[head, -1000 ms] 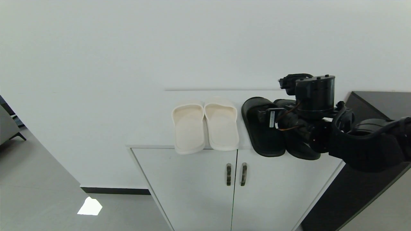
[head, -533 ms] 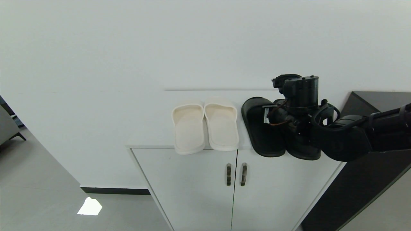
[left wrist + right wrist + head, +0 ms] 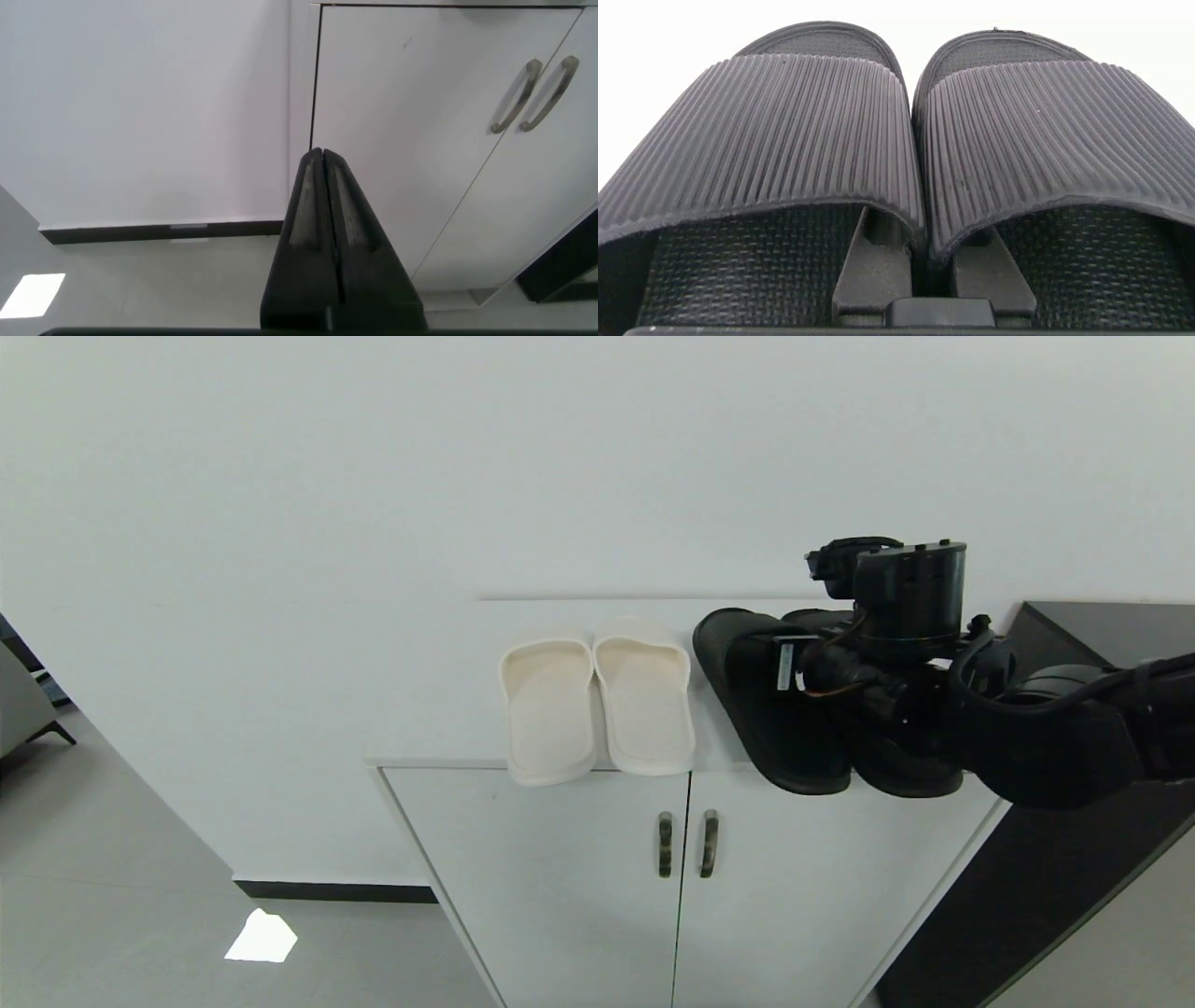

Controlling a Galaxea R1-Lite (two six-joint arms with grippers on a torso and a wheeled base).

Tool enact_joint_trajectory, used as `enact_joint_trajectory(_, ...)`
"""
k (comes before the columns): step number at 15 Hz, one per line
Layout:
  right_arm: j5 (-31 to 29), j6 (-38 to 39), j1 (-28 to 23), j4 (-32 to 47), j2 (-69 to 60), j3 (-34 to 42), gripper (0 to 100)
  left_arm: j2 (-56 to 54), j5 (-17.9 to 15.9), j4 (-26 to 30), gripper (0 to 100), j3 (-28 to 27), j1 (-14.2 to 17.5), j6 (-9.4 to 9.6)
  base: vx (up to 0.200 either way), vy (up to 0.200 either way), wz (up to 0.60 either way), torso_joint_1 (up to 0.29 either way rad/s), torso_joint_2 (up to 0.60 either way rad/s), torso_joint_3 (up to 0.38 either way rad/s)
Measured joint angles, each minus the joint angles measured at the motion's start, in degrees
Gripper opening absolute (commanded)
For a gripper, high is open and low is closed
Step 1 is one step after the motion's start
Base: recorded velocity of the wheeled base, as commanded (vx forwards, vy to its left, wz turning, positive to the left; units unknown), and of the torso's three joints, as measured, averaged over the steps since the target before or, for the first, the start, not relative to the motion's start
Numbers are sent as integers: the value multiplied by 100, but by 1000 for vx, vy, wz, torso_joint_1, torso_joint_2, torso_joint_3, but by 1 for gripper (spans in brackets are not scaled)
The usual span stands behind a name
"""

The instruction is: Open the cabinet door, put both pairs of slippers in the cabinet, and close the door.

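Note:
A pair of black slippers (image 3: 775, 709) is tilted up at the right of the white cabinet top (image 3: 439, 737), with the heels past the front edge. My right gripper (image 3: 923, 250) reaches under both ribbed straps (image 3: 785, 131) and is shut on the inner edges of the black slippers. A pair of white slippers (image 3: 597, 705) lies flat beside them, to the left. Both cabinet doors are closed, with their handles (image 3: 686, 843) side by side. My left gripper (image 3: 322, 224) is shut and empty, low in front of the cabinet's left door (image 3: 411, 112).
A dark counter (image 3: 1102, 616) adjoins the cabinet on the right. The white wall rises right behind the cabinet top. Open grey floor (image 3: 112, 896) lies to the left, with a chair leg at the far left edge.
My right gripper pushed in over the black slippers, then closed on them. The pair is now tilted and shifted slightly right and toward the front edge.

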Motion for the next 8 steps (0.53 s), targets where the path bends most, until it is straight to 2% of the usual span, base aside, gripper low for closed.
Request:
enact_joint_trajectory(4, 788, -35, 297, 22, -951, 824, 0, 0, -10, 0, 0, 0, 0, 10, 0, 0, 0, 0, 0, 0)
enact_joint_trajectory(8, 2383, -44, 725, 205, -2142, 2065, 0, 0, -18, 2, 0, 0, 0, 18, 0, 0, 0, 0, 0, 0)
